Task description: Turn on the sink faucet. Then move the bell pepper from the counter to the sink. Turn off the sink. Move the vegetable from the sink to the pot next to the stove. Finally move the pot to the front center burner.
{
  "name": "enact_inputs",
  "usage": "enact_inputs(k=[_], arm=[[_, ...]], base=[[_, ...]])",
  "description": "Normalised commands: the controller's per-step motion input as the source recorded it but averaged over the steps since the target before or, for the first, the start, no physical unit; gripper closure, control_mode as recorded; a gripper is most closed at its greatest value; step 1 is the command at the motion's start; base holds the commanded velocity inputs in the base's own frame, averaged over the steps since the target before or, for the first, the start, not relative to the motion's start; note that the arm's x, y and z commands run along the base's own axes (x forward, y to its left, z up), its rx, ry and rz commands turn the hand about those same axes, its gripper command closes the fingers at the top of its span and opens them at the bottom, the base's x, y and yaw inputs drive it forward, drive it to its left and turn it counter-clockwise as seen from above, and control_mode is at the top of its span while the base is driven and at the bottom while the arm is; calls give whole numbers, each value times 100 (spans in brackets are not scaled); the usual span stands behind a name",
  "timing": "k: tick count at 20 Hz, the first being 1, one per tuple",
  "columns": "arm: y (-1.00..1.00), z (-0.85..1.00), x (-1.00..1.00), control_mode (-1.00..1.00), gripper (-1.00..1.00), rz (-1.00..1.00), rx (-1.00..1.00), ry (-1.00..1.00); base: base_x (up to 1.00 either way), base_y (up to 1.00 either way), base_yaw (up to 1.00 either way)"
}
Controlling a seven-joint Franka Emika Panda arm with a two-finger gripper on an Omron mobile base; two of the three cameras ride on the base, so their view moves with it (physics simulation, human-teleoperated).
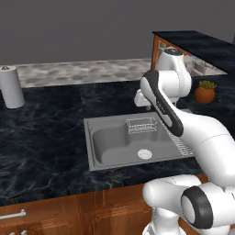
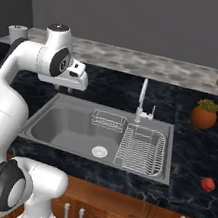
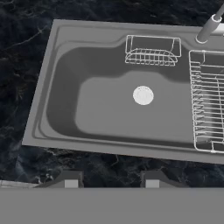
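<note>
The sink [image 2: 48, 120] is set into a dark marble counter, and its basin [image 3: 65, 100] looks dry. At the sink's back rim rises the faucet [image 2: 142, 99], whose spout [image 3: 209, 28] shows no water. A small red bell pepper [image 2: 208, 184] lies on the counter to the right of the sink. My gripper [image 2: 64, 89] hangs above the sink's left part, pointing down. Its fingertips [image 3: 70, 179] stand a little apart with nothing between them. The arm hides the faucet in the left base view, where the sink [image 1: 92, 137] shows. The pot and the stove are out of view.
A wire dish rack [image 2: 142, 150] fills the sink's right part and a small wire basket [image 2: 108, 119] hangs at its back wall. A potted plant [image 2: 204, 114] stands at the back right of the counter and a paper towel roll [image 1: 11, 87] at the far left.
</note>
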Motion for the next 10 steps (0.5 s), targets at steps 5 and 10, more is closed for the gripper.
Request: enact_inputs(k=[5, 10], arm=[[0, 0, 0, 100, -100, 0, 0, 0], [0, 0, 0, 100, -100, 0, 0, 0]], base=[[3, -2, 0], [1, -33, -1]])
